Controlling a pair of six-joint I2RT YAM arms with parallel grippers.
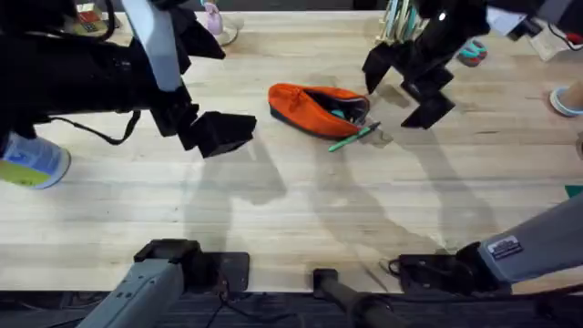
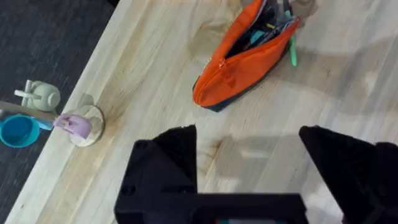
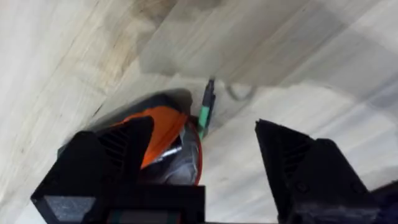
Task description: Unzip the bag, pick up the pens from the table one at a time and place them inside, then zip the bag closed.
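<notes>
The orange bag (image 1: pixel 305 105) lies unzipped at the middle back of the table (image 1: pixel 291 210), with mint-green pens (image 1: pixel 342 115) showing in its mouth. One more pen (image 1: pixel 353 138) rests on the wood against the bag's right end. My left gripper (image 1: pixel 217 133) hovers open and empty to the left of the bag. My right gripper (image 1: pixel 404 87) hangs open and empty just right of the bag's open end. The left wrist view has the bag (image 2: pixel 239 65) ahead of the open left gripper (image 2: pixel 249 168). In the right wrist view, the bag (image 3: pixel 163 127) and pen (image 3: pixel 205 107) sit beyond the open right gripper (image 3: pixel 205 162).
A blue and yellow container (image 1: pixel 32 162) stands at the left edge. A pink cup on a round-based mug stand and a blue cup (image 2: pixel 17 130) sit near the back left. Upright sticks (image 1: pixel 397 18), teal scissors (image 1: pixel 472 53) and a white cup (image 1: pixel 567 98) are at the back right.
</notes>
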